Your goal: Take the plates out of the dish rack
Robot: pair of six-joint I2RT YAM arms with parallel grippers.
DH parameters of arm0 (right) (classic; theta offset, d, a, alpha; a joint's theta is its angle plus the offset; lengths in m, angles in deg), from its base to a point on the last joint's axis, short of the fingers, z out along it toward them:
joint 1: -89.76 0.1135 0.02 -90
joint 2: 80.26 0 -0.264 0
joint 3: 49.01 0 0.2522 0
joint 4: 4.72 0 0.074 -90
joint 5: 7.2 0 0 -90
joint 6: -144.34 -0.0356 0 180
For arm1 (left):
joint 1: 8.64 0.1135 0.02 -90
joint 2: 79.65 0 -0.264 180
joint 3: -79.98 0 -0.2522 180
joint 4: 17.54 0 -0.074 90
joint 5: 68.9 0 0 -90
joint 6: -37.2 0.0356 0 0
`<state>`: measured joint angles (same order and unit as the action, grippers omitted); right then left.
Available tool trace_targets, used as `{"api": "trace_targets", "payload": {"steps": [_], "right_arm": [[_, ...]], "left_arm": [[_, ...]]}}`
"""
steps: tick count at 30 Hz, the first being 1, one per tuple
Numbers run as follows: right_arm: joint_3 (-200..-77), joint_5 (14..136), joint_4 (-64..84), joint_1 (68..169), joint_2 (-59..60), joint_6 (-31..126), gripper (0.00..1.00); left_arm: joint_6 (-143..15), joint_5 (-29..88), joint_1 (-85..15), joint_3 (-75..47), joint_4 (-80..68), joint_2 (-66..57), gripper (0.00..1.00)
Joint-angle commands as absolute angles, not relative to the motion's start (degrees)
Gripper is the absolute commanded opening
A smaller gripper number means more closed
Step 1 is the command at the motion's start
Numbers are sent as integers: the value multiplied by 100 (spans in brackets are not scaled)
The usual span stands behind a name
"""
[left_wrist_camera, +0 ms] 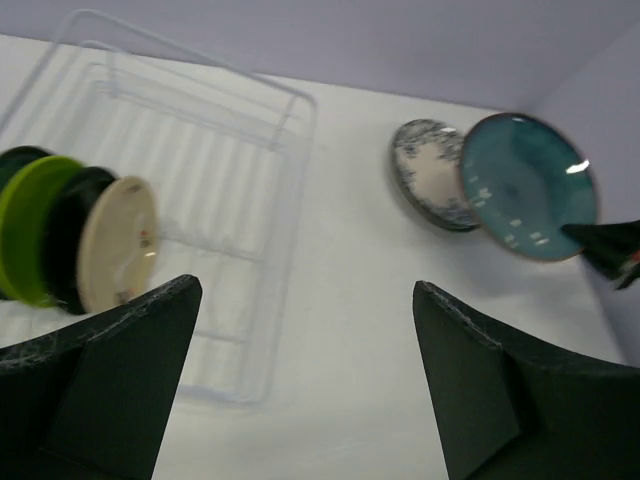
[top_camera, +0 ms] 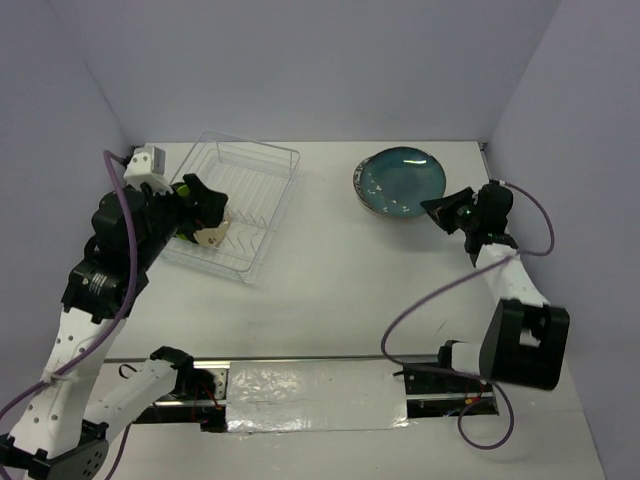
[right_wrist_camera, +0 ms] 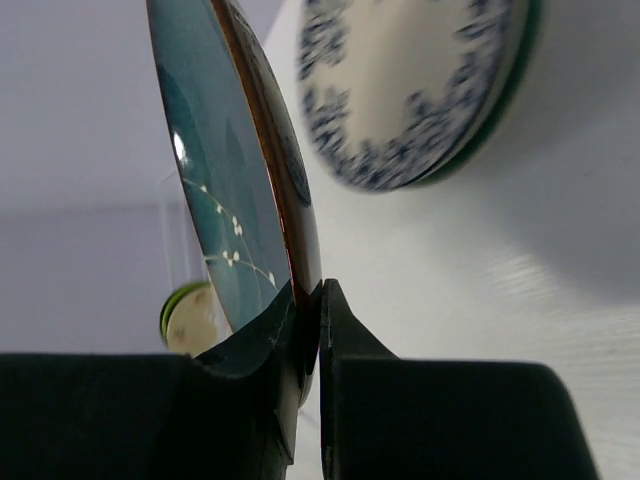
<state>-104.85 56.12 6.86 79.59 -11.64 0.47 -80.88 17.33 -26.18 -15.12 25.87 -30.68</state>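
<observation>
**Lay the teal plate flat before letting go**

Top view: the dish rack (top_camera: 262, 165) sits in the upper left of the frame, with the left claw (top_camera: 207, 205) over its near end. The teal plate (top_camera: 405, 180) is in the upper right, out of the rack. The right claw (top_camera: 442, 206) pinches its lower right rim.

Left wrist view: the left claw's fingers stand wide apart, holding nothing. At the left edge four plates stand upright in the rack — a dark green plate (left_wrist_camera: 30, 225), a lime green plate, a black plate (left_wrist_camera: 64, 240) and a cream plate (left_wrist_camera: 118, 245). At upper right the teal plate overlaps a patterned plate (left_wrist_camera: 428, 172) lying on the table (left_wrist_camera: 350, 330).

Right wrist view: both fingers (right_wrist_camera: 345, 345) are clamped on the teal plate's rim, and the plate looks tilted rather than lying flat. My judgement: lower the held edge until the plate rests fully on the one beneath — then part the fingers and draw back low, so the rim isn't flicked.
</observation>
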Motion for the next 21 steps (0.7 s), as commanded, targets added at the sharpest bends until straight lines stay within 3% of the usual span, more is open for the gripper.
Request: {"api": "trace_targets", "payload": {"steps": [1,9,16,21], "right_arm": [[-11266,5485,-651,7781,-303,-411,0],[-12526,4484,-1827,7658,2149,-726,0],[-12868,4421,-1822,7728,2855,-640,0],[-13062,4527,-1171,7851,3066,-270,12]], "left_arm": [[-7302,880,-2622,-1953,2857,-3289,99],[-7222,1134,-2604,-2965,2286,-3369,99],[-7214,1521,-2517,-3291,2171,-3570,99],[-7144,1547,-2516,-3343,2180,-3676,99]]}}
